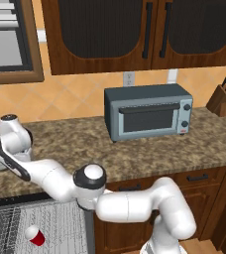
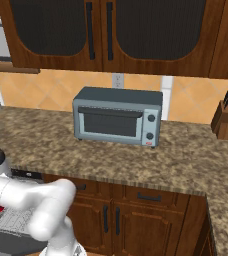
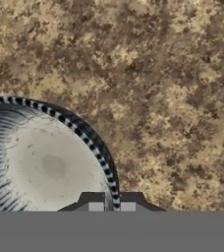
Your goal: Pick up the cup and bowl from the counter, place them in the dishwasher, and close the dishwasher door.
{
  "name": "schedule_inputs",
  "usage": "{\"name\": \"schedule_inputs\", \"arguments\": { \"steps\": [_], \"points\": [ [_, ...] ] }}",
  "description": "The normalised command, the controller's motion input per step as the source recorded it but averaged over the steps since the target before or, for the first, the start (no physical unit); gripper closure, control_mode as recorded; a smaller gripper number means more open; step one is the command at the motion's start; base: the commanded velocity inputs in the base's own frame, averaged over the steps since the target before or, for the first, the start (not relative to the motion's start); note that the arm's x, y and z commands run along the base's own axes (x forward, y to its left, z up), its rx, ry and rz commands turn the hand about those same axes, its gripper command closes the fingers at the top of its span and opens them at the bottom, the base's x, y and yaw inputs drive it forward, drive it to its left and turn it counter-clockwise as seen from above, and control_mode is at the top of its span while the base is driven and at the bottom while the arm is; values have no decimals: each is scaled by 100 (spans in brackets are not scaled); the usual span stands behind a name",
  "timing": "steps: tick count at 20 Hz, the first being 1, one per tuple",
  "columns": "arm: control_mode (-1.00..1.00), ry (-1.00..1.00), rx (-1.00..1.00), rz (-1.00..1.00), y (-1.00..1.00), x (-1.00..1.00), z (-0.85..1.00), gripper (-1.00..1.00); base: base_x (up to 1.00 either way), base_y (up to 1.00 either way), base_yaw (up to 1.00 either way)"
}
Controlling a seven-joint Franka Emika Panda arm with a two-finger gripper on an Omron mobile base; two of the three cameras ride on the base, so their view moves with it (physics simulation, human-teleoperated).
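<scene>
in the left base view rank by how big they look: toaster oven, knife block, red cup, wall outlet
1. toaster oven, clearly the largest
2. knife block, partly cut off by the picture's edge
3. red cup, lying in the dishwasher rack; nearer the camera, so ranking against the block is unsure
4. wall outlet, smallest

The arm (image 1: 135,206) is built of thick, glossy white rounded links with a smooth moulded look. A dark grey ring with a pale round cap (image 1: 89,174) is seen at one joint, and a dark band (image 1: 8,159) is set along the link nearest the gripper. Two small dark fingertips (image 3: 92,199) with pale square pads are seen on the gripper (image 3: 112,203).
</scene>
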Motion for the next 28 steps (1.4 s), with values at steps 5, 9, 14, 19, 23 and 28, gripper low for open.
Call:
{"name": "schedule_inputs", "arguments": {
  "steps": [5, 9, 14, 19, 23, 28],
  "points": [
    [-100, -11, 21, -8, -38, -69, 20, 100, 0, 0, 0],
    [-100, -6, 16, -5, -39, -95, 21, 100, 0, 0, 0],
    [-100, -1, 12, -7, -49, -100, 22, 100, 0, 0, 0],
    [-100, 0, 8, -15, -58, -100, 21, 100, 0, 0, 0],
    [-100, 0, 3, -19, -56, -89, 15, 100, 0, 0, 0],
    [-100, 5, 0, -22, -45, -71, 14, 100, 0, 0, 0]
  ]
}}
